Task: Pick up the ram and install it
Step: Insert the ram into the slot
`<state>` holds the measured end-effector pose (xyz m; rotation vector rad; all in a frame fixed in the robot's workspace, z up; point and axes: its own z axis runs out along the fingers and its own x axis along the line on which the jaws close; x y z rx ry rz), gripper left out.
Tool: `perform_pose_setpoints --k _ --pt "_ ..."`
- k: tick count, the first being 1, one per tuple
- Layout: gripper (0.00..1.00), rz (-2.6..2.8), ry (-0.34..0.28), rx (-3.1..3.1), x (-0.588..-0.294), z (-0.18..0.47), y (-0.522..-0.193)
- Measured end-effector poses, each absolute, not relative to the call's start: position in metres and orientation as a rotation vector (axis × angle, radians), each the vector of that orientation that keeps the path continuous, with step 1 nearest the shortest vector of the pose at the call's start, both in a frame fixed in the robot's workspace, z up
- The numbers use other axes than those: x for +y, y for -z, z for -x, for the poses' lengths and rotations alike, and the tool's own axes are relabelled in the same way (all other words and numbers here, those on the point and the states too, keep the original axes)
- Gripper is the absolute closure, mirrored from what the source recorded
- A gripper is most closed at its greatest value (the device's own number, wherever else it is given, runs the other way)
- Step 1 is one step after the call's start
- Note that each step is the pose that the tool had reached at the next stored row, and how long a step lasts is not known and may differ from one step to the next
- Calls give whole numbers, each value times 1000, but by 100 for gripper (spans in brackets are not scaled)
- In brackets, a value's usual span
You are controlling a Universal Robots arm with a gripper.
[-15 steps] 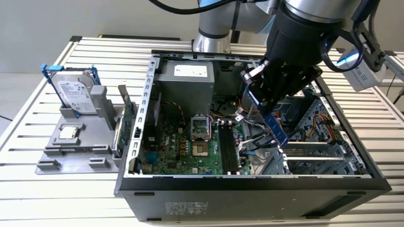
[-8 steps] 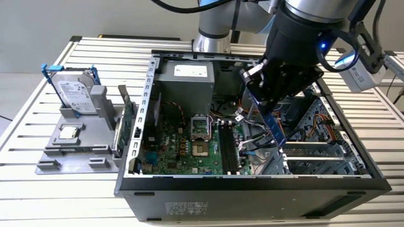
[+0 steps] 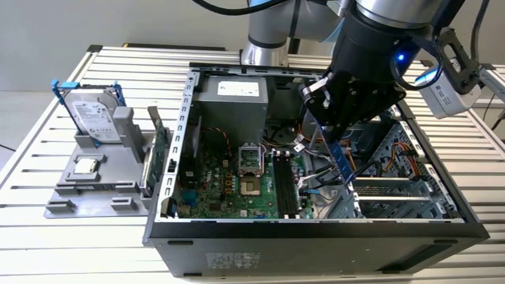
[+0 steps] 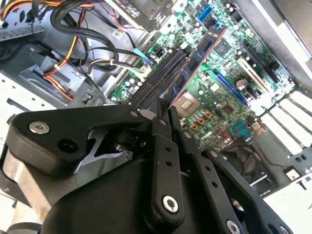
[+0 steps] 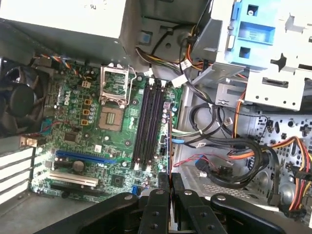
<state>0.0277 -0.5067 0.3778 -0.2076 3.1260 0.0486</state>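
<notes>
Ram (image 3: 339,158) is one long, narrow, thin stick. In the exterior view its face looks blue. In the second wrist view the ram (image 4: 197,63) shows a row of small dark chips and an orange-looking edge. In the first wrist view the ram (image 5: 169,151) is edge-on, no more than a thin line.

My gripper (image 3: 325,131) pinches it at its upper end. In both wrist views the two fingers of my gripper (image 4: 163,106) (image 5: 170,183) are pressed on its two flat faces. The stick hangs tilted down from me inside the open computer case (image 3: 316,228), above the motherboard (image 5: 73,136). I cannot tell if its lower end touches anything.

In the first wrist view its line runs just beside the black memory slots (image 5: 148,126), between them and a thick bundle of cables (image 5: 234,156). These black and coloured cables lie close to the stick on that side.

On the board I count two memory slots side by side, one processor socket (image 5: 113,105) and one fan (image 5: 19,100).

Outside the case, at the exterior view's left, one grey holder (image 3: 87,183) lies on the slatted table (image 3: 47,248). It carries one upright hard drive (image 3: 94,115) with blue brackets. One green circuit card (image 3: 159,145) stands on edge near the case wall.
</notes>
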Motion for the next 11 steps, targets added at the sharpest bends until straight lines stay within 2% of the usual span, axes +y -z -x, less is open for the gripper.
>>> perform_pose_setpoints --k 11 --pt "100 86 -48 3130 -507 -28 -378"
